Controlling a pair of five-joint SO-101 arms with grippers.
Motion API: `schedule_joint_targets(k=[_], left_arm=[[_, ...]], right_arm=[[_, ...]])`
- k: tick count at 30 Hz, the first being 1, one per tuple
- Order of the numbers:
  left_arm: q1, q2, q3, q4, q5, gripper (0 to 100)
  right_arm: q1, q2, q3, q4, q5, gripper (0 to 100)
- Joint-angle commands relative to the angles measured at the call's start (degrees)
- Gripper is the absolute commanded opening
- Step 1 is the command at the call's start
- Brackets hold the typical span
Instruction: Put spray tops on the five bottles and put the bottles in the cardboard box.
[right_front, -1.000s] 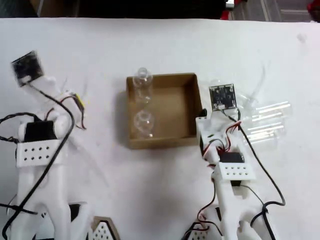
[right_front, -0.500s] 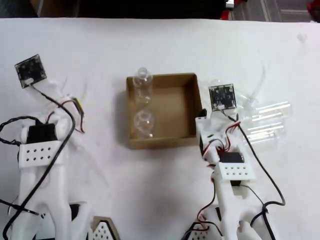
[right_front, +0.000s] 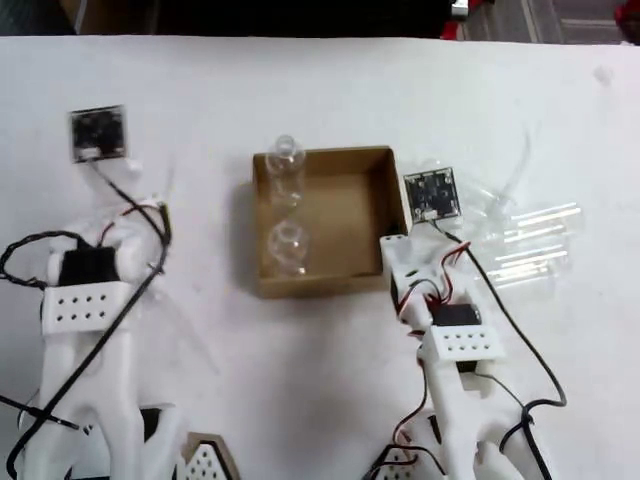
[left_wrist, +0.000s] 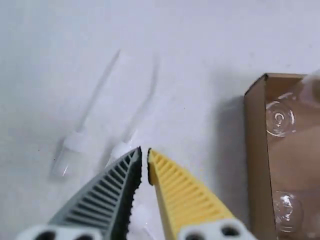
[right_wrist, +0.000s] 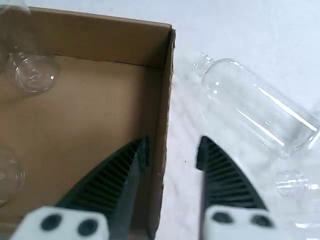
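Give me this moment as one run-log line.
left gripper: shut, by two spray tops | right gripper: open, astride cardboard box wall | two bottles in box | loose bottles lying beside box

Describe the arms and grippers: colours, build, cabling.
The left arm and right arm are white plastic with black servos, perforated white plates and loose red and black wires; each carries a small black camera board. The left gripper has one grey and one yellow ridged finger; the right gripper has two black ones, on white bases.

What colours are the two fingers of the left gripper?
The left gripper has one grey finger, one yellow finger; left wrist view.
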Motion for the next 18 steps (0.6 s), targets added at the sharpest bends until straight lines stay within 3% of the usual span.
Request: schedule_joint_targets(k=[1, 6, 10, 12, 17, 18], left_arm=[[3.74, -1.89, -0.53, 2.29, -1.32, 2], [3.47, -1.89, -0.62, 2.64, 2.29, 2], [3.56, -1.89, -0.53, 2.64, 2.55, 2], [3.65, -1.89, -0.53, 2.73, 2.55, 2], [3.47, -1.89, -0.44, 2.73, 2.64, 2], [3.38, -1.80, -0.44, 2.64, 2.64, 2]], right_arm=[[1.10, -1.63, -0.62, -1.27, 0.00, 16.5], [1.10, -1.63, -0.62, -1.27, 0.00, 35.1], [1.10, -1.63, -0.62, -1.27, 0.18, 36.1], [1.10, -1.63, -0.62, -1.27, 0.44, 31.7], [1.71, -1.63, -0.62, -1.27, 0.44, 0.0], [1.80, -1.63, -0.62, -1.27, 0.44, 3.8]])
